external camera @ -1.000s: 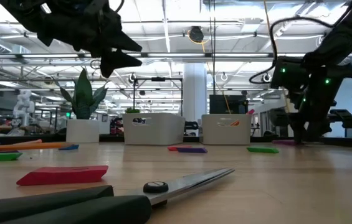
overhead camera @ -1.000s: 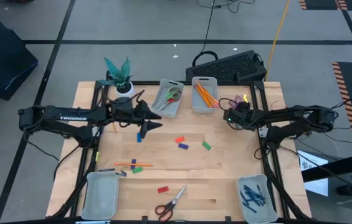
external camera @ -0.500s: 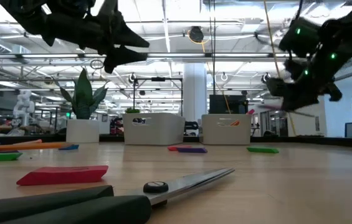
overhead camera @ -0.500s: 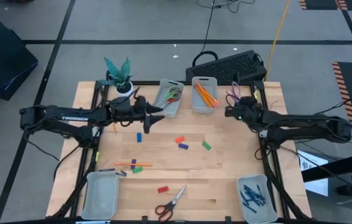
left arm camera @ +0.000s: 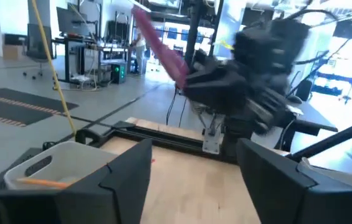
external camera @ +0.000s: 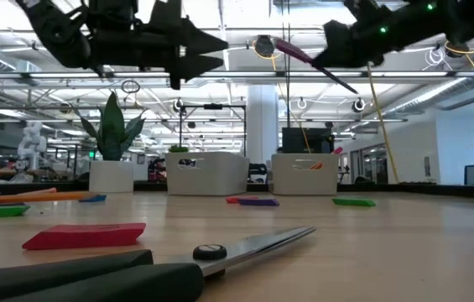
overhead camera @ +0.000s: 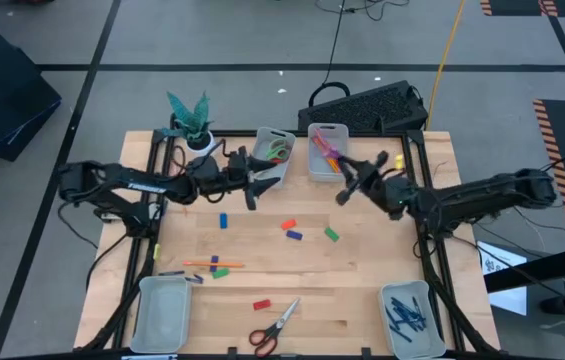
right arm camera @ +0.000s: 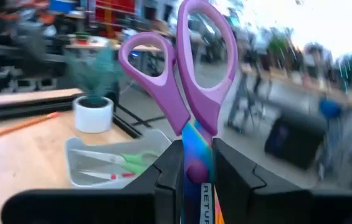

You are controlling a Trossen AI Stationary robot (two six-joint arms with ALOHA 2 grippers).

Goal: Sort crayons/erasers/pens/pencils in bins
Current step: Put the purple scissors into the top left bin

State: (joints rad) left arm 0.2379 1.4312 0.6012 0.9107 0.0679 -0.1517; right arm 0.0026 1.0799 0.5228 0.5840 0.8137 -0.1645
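Above the tabletop (overhead camera: 362, 262) at about one o'clock, the right gripper (overhead camera: 346, 178) reaches level toward the pencil bin (overhead camera: 325, 131), jaws clenched on purple-handled scissors (right arm camera: 188, 93). At eleven o'clock the left gripper (overhead camera: 260, 180) stretches level by the scissor bin (overhead camera: 260, 172), jaws released. Erasers (overhead camera: 293, 231) lie mid-tabletop.

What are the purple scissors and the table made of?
The purple scissors in the right hand look like smooth, slightly glossy plastic at the handles; light glints along the loops. The blade part seems to have a shiny rainbow coating, probably metal, though the fingers hide most of it. The table looks like pale wood with a matte finish: plank lines and grain show.
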